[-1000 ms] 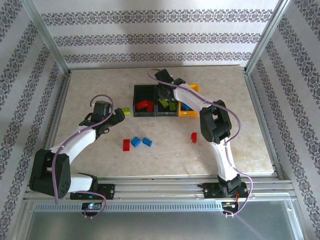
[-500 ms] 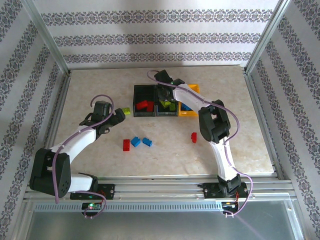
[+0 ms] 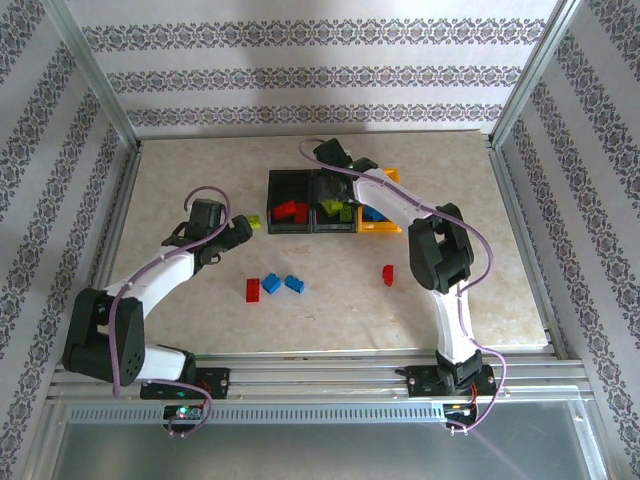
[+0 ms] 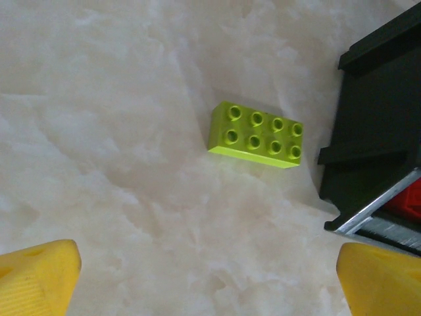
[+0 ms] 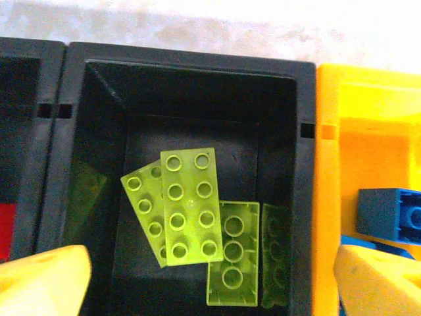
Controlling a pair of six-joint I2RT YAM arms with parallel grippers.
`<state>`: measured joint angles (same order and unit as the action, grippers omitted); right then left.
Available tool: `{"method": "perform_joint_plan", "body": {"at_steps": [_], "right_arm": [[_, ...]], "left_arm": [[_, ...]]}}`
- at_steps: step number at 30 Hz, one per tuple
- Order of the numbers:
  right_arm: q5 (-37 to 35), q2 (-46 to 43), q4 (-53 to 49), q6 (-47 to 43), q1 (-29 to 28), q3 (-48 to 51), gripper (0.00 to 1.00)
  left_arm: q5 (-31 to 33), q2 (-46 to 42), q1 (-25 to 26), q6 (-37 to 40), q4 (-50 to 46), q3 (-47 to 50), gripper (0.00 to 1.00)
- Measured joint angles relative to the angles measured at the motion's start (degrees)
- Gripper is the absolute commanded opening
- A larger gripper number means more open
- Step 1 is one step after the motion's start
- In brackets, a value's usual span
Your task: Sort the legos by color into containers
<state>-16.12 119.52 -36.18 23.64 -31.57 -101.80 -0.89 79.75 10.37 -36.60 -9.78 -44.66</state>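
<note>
- Centrally, several lime-green legos (image 5: 189, 204) lie flat and overlapping on the floor of the middle black bin (image 5: 191, 56).
- Blue legos (image 5: 388, 214) sit in the yellow-orange bin (image 5: 368, 112) joined to its right side in the right wrist view; red legos (image 3: 291, 211) lie in the left black bin (image 5: 26, 52).
- One lime brick (image 4: 255, 135) rests studs-up on the table (image 4: 99, 99), near the left black bin but not touching it.
- Loose on the table nearer the arm bases: a red brick (image 3: 253, 289) just beside two blue bricks (image 3: 282, 283), and a single red brick (image 3: 387, 275) well apart to their right.
- Right gripper (image 5: 210, 286): over the middle black bin, fingers spread wide, nothing between them.
- Left gripper (image 4: 207, 280): over the table near the lime brick, fingers spread wide, empty.
</note>
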Motion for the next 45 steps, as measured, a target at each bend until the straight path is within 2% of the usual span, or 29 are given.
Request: {"method": "perform_joint_plan", "body": {"at_steps": [11, 20, 27, 35, 45], "right_arm": [[-4.7, -15.5, 0.8, 4.0, -3.8, 13.4, 0.98], [-8.9, -29.7, 1.1, 10.7, -4.2, 29.3, 0.98], [-11.7, -38.7, 0.3, 14.7, -4.2, 36.5, 0.98], [-14.2, -45.2, -0.6, 18.1, -4.2, 40.9, 0.98], [-14.8, -45.9, -0.5, 18.7, -4.2, 41.2, 0.98]], "left_arm": [[-2.1, 11.5, 0.0, 5.0, -3.5, -12.2, 0.96], [-2.1, 22.8, 0.0, 10.2, -10.3, -24.5, 0.96], [-1.7, 28.0, -0.7, 12.2, -13.9, -30.6, 0.93], [-1.5, 31.8, -0.8, 13.3, -16.4, -33.6, 0.90], [-1.5, 33.4, -0.9, 14.2, -18.2, -33.6, 0.90]]}}
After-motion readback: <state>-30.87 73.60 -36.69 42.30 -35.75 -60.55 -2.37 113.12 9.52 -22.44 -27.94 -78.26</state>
